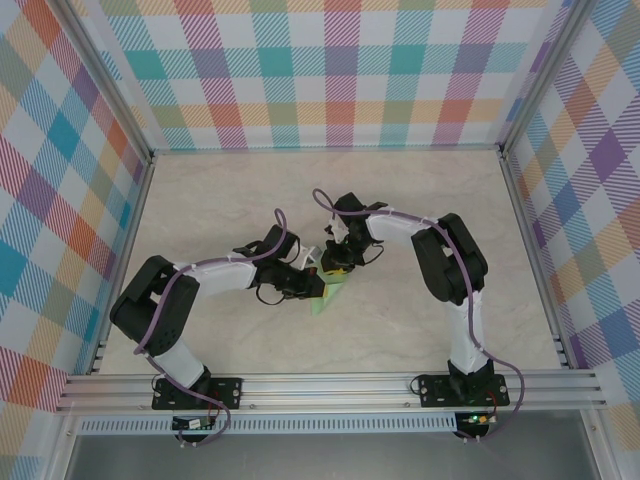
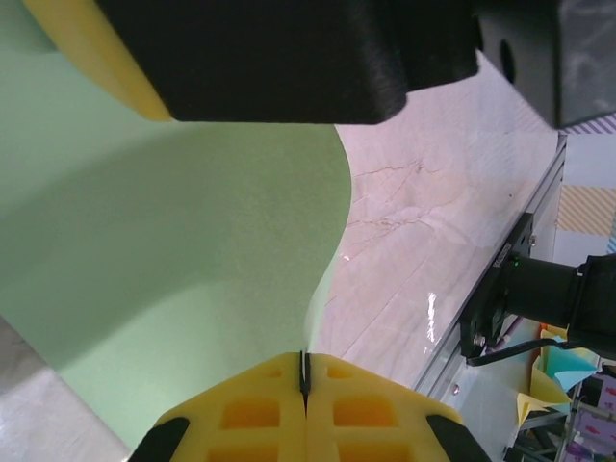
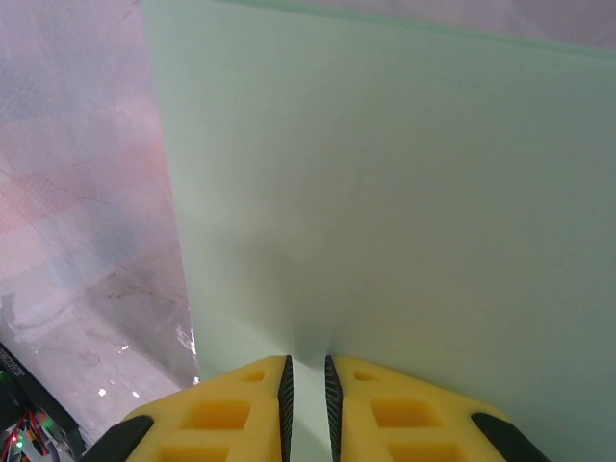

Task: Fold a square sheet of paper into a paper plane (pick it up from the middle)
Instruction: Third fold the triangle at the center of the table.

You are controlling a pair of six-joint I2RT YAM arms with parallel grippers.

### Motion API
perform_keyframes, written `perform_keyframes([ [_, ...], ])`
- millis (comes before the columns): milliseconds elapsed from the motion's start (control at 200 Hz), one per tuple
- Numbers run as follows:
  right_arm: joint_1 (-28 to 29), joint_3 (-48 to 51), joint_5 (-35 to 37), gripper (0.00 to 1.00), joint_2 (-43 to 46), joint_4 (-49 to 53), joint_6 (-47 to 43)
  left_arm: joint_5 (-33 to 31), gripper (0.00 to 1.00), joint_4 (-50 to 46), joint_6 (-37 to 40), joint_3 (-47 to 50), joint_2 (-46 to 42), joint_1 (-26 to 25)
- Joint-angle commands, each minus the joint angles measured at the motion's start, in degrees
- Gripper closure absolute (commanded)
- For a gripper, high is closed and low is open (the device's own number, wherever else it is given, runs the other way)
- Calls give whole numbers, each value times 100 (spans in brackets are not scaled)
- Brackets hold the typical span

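Observation:
The pale mint-green sheet of paper (image 1: pixel 328 298) hangs at the table's middle between both grippers, its lower part pointing toward the near edge. My left gripper (image 1: pixel 314 286) is shut on the paper's edge; in the left wrist view its yellow fingertips (image 2: pixel 304 371) press together on the curved sheet (image 2: pixel 192 241). My right gripper (image 1: pixel 338 270) comes in from above. In the right wrist view its fingertips (image 3: pixel 306 373) stand a narrow gap apart, with the flat sheet (image 3: pixel 385 192) running between them. How the paper is folded is hidden.
The marble-patterned tabletop (image 1: pixel 420 210) lies all around the grippers. Aluminium rails (image 1: pixel 330 385) run along the near edge, and plaid walls (image 1: pixel 320 70) close the back and sides. The right arm's base (image 2: pixel 549 294) shows in the left wrist view.

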State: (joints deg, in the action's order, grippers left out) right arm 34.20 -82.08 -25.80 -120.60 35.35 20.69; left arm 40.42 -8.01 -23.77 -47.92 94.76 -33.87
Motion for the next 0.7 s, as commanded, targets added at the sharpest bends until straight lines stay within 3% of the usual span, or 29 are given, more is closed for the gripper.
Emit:
perform_keyframes([
  [0,26,-71,70,80,178,275,-48,-212,99,-297,87,-177,118,73],
  [375,21,-7,875,79,471,-73,832,-544,99,-457,265,-281,139,73],
  [695,17,-14,1241,83,60,142,736,-654,99,-499,313,-355,169,91],
])
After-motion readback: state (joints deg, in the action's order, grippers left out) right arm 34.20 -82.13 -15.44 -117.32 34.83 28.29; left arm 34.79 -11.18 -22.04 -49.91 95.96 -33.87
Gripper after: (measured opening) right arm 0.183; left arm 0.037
